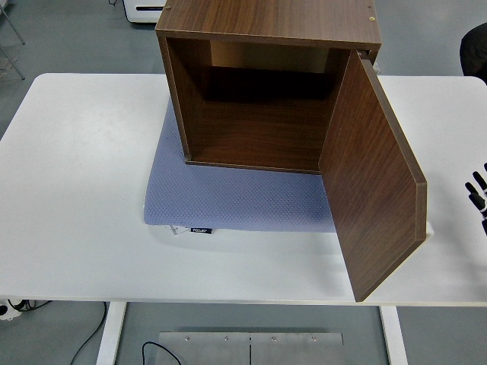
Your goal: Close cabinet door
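Observation:
A dark wooden cabinet stands on the white table with its front facing me and its inside bare. Its door is hinged on the right side and swung wide open, reaching out toward the table's near edge. My right hand shows only as black fingertips at the right edge, spread, apart from the door and holding nothing. The left arm is out of view.
A blue-grey padded mat lies under the cabinet, with a small black tag at its front edge. A dark object sits at the top right edge. A cable and a metal plate lie on the floor below the table.

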{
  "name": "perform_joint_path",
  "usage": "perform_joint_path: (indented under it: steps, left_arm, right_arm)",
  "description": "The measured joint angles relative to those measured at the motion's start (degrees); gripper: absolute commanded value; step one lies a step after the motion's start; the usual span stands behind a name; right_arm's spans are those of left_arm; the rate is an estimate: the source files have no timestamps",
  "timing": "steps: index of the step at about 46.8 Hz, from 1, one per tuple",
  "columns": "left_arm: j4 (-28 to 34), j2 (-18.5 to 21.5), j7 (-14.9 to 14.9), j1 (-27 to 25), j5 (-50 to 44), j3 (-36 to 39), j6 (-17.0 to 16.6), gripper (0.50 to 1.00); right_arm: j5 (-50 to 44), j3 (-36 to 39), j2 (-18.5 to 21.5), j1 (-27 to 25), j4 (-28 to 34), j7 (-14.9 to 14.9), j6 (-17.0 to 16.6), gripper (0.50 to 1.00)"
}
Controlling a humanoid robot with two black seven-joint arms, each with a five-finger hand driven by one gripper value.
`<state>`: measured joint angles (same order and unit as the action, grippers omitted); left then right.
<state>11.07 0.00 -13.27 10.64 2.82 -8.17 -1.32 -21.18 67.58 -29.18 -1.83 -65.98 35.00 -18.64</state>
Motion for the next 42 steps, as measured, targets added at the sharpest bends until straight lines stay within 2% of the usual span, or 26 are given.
perform_joint_path:
  steps: [42]
  left_arm:
    - [0.00, 0.00, 0.00, 0.16, 0.00, -0.09, -0.09, 1.000]
  right_arm:
    - [-0.09, 0.27, -0.98, -0.15, -1.22, 0.00, -0.50, 1.000]
